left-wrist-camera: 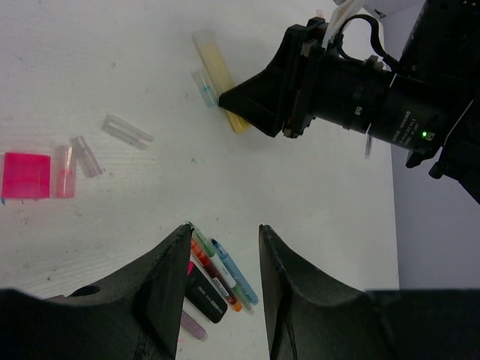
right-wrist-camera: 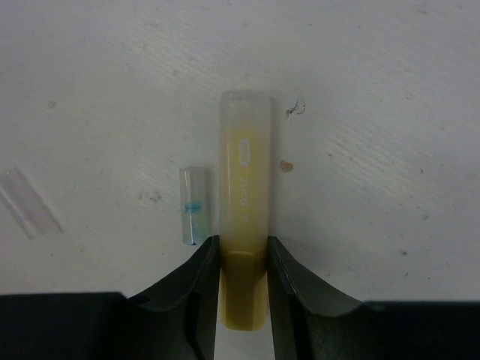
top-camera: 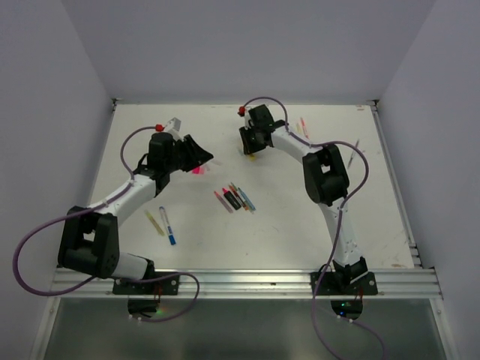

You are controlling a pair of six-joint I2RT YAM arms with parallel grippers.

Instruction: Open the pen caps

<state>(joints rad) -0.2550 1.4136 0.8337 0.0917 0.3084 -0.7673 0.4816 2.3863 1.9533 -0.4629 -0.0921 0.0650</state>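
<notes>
Left gripper (left-wrist-camera: 223,232) hangs unclenched and empty over the white table (top-camera: 300,225), apparently poised to do the pulling. Loose pen caps (left-wrist-camera: 127,130) lie beneath it, and a cluster of pens (top-camera: 235,199) sits just beyond. Opposite, the right gripper (right-wrist-camera: 244,251) clamps the yellow highlighter (right-wrist-camera: 244,187) by its barrel, low at the tabletop, leaving the pale back (right-wrist-camera: 244,112) end free — a small clear cap (right-wrist-camera: 193,204) lies just beside. Plain pale walls (top-camera: 225,45) enclose the bench.

white table (top-camera: 300,225), pens (top-camera: 235,199) clustered mid-table, two pens (top-camera: 166,223) nearer left; clear caps (left-wrist-camera: 127,131), pink cap (left-wrist-camera: 26,175) scattered
</notes>
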